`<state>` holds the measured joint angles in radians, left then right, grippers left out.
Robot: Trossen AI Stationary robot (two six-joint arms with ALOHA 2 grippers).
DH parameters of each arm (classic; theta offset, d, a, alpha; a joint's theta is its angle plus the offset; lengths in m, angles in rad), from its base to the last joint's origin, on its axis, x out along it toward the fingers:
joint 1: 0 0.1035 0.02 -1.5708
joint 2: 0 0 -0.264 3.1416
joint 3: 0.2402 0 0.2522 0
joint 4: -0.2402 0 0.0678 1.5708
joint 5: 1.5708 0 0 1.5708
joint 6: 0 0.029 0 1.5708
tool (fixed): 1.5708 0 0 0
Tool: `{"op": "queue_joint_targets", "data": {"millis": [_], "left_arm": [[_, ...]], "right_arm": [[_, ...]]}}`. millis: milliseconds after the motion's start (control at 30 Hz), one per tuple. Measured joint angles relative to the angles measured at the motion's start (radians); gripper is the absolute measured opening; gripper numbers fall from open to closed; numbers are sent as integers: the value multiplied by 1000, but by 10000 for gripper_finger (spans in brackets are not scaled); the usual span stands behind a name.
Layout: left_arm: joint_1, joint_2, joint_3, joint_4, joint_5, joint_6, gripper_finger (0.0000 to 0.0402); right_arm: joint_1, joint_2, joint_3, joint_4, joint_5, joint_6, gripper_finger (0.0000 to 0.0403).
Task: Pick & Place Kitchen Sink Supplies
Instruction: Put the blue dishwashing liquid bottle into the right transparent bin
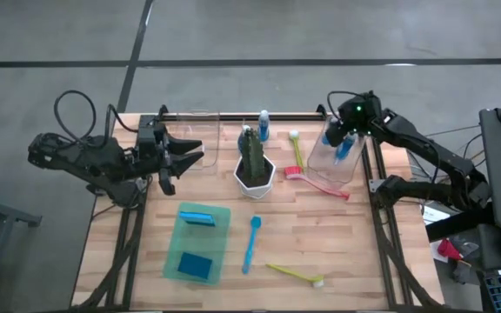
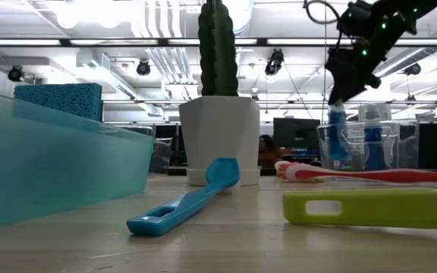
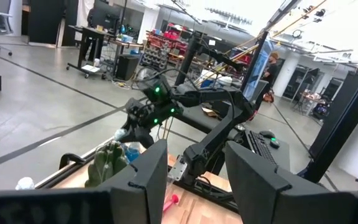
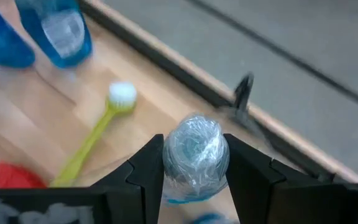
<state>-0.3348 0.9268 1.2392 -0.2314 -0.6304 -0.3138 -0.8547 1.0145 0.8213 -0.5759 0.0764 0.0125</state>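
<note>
My right gripper [image 1: 346,139] is over the clear bin [image 1: 330,161] at the table's far right, shut on a small blue bottle [image 2: 338,133] whose lower part is inside the bin. A second blue bottle [image 2: 374,136] shows in the bin, and a third [image 1: 263,127] stands at the far edge. The pink brush [image 1: 322,183] and a yellow-green brush [image 1: 296,149] lie beside the bin. The blue brush [image 1: 250,243] and yellow brush [image 1: 296,274] lie near the front. Two blue sponges [image 1: 198,216] [image 1: 195,265] lie in the green tray [image 1: 220,239]. My left gripper [image 1: 190,155] waits open at the far left. My right gripper [image 4: 194,155] pinches the bottle's pale cap [image 4: 193,149] between its two fingers [image 4: 148,168], coming from above and pointing down. The bottle hangs upright below the fingers, inside the bin. Whether its base rests on the bin's floor I cannot tell.
A green cactus in a white pot [image 1: 255,167] stands mid-table between the two arms. A black rail [image 1: 233,114] runs along the far edge. Bare wood lies between the tray and the right edge, around the two front brushes.
</note>
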Motion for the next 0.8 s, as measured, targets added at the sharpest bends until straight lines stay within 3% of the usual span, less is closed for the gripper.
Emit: {"op": "queue_joint_targets", "data": {"millis": [800], "left_arm": [[0, 0, 0, 8, -27, -1, 154]], "right_arm": [[-1, 87, -70, 100, 10, -18, 151]]}}
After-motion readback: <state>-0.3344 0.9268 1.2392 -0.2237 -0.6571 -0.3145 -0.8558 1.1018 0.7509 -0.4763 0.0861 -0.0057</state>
